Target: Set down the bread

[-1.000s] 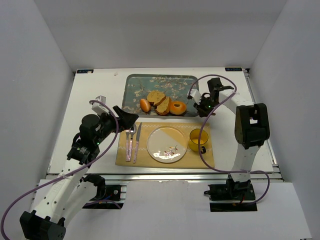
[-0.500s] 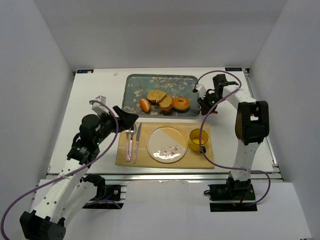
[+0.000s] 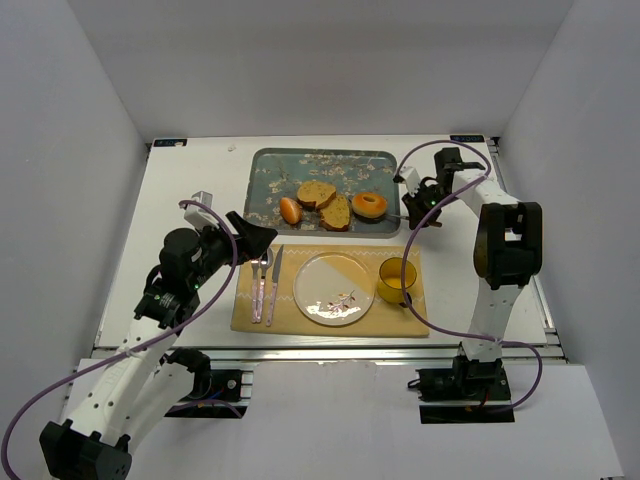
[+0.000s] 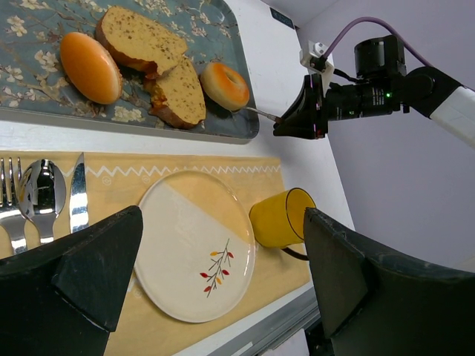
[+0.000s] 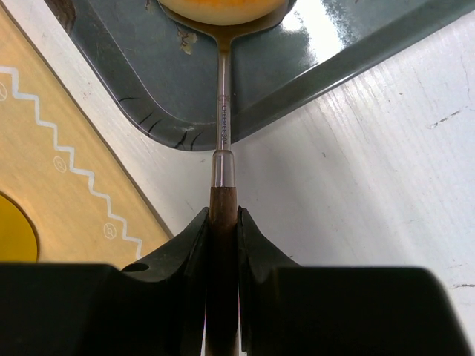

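The bread [image 4: 217, 90] is borne on a utensil [image 5: 223, 141] pinched by the right gripper [image 5: 223, 219]. The left gripper [image 3: 252, 232] is held spread.

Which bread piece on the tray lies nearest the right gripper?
The glossy ring-shaped bread with a centre hole, at the tray's right end; the brown slices and oval roll lie further left.

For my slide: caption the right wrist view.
Right hand clamps a wood-handled utensil, its blade under the bread over the tray.
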`<state>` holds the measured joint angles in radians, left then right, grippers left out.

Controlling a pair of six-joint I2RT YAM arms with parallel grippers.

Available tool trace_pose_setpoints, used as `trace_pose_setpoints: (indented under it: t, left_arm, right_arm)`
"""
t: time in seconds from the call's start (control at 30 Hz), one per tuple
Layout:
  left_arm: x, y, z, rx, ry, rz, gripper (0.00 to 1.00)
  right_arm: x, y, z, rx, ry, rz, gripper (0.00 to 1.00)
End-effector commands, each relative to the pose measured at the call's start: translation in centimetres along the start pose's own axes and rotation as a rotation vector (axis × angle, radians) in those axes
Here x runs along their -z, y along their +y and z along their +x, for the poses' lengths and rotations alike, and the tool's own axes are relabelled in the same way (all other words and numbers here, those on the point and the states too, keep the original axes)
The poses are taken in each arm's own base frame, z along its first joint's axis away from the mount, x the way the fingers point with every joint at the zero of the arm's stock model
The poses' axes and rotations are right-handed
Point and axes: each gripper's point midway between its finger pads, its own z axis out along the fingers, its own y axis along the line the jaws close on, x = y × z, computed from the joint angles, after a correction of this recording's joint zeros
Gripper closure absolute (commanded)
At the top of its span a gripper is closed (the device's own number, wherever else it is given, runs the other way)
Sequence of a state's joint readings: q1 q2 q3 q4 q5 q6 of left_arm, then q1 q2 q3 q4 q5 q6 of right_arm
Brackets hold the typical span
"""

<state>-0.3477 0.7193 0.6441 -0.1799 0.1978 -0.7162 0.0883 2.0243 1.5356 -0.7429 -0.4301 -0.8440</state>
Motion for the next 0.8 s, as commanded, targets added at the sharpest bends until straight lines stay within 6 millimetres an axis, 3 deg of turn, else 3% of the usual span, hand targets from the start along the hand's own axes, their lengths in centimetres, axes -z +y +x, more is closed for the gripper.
trace_pose_setpoints:
  t: [0.0, 0.37, 0.53, 0.77]
  left_arm:
    - [0.1, -0.6, -0.8, -0.003, -0.018, 0.015, 0.02]
    - [-0.1, -0.4, -0.7, -0.001, -0.016, 0.015, 0.02]
    - [-0.4, -0.5, -0.6, -0.003, -0.01, 0.02, 0.02]
    - [-0.7, -0.6, -0.5, -0.003, -0.005, 0.027, 0.02]
  right_arm:
    - [1.6, -0.7, -2.1, 0.017, -0.071, 0.026, 1.0]
    - [4.9, -1.0, -3.9, 0.101, -0.106, 0.097, 1.0]
    - [6.1, -0.1, -4.4, 0.136, -0.113, 0.095, 1.0]
    - [6.2, 1.7, -4.8, 0.196, -0.117, 0.065, 1.0]
